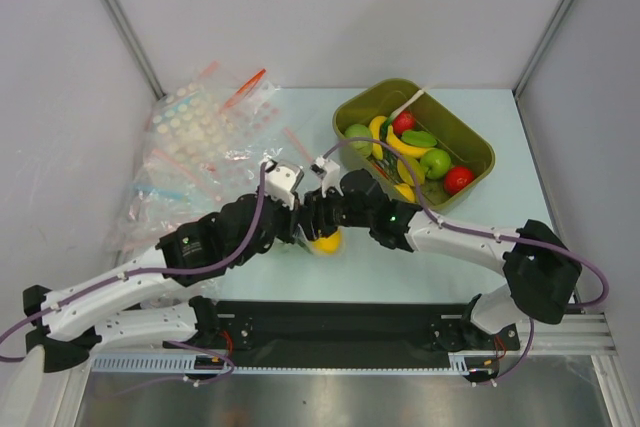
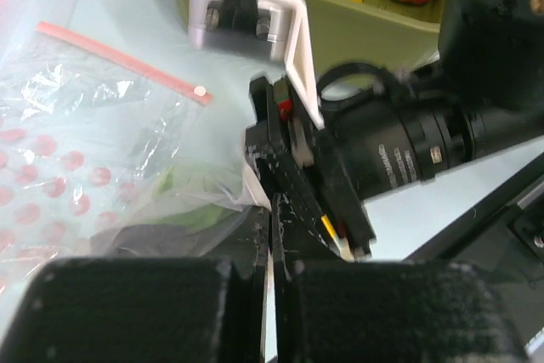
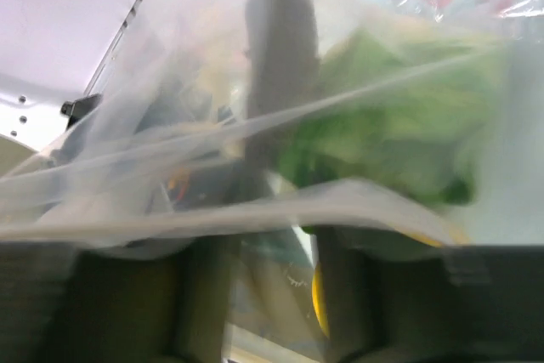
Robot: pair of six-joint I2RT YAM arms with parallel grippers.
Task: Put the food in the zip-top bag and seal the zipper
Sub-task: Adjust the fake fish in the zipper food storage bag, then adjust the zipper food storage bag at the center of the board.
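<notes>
Much of this moment is hidden. From above, the two wrists meet over the middle of the table (image 1: pixel 450 257) and cover what lies under them. Only the yellow fruit (image 1: pixel 327 242) peeps out on their near side.

The right wrist view fills in more. The zip-top bag (image 3: pixel 170 167) hangs as blurred clear film across the whole picture, and the green lettuce (image 3: pixel 382 146) sits behind that film, inside the bag. A sliver of yellow shows low down. We cannot make out the bag's printed dots. A pale band crosses the film, but we cannot tell whether it is the zipper or whether that edge is sealed.

The right gripper (image 3: pixel 276 265) has its fingers standing apart with film in front of the gap. Whether they touch the film is unclear.

The left wrist view shows the left gripper (image 2: pixel 274 223) with its jaws pressed together. Crumpled film with green behind it runs up to the tips, but we cannot see whether a fold is pinched there.

This view also shows a spare bag with a red strip (image 2: pixel 127 61) and red dots, lying beside. A small label on the right arm's black barrel is too small to read.

Only the top view shows the pile of bags (image 1: pixel 195 137) far left and the whole olive bin (image 1: pixel 460 119) of toy fruit far right.
</notes>
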